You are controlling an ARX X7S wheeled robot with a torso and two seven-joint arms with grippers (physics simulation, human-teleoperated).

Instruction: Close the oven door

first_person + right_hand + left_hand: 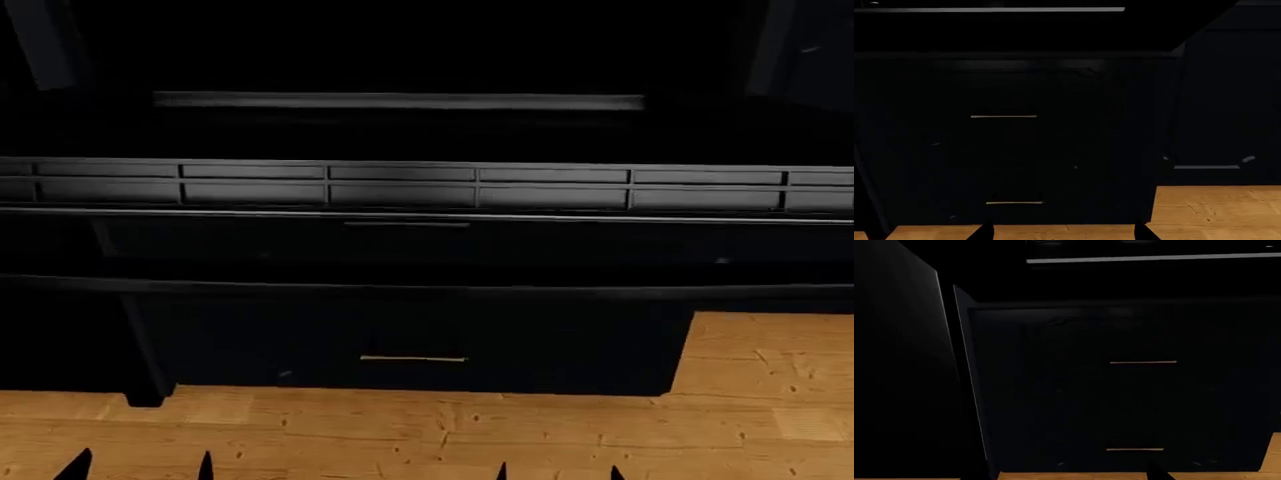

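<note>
The oven door lies open, folded down flat, and spans the whole head view. Its row of rectangular vent slots faces me, and a dark bar handle runs along its near edge. Both grippers are low in front of the oven, below the door and apart from it. My left gripper is open, its two dark tips spread over the floor; the left wrist view shows only one fingertip. My right gripper is open too, with nothing between its wide-set fingertips.
Under the door are black drawer fronts with thin brass handles. Dark panelled cabinet doors flank them. A wooden floor lies in front of the oven.
</note>
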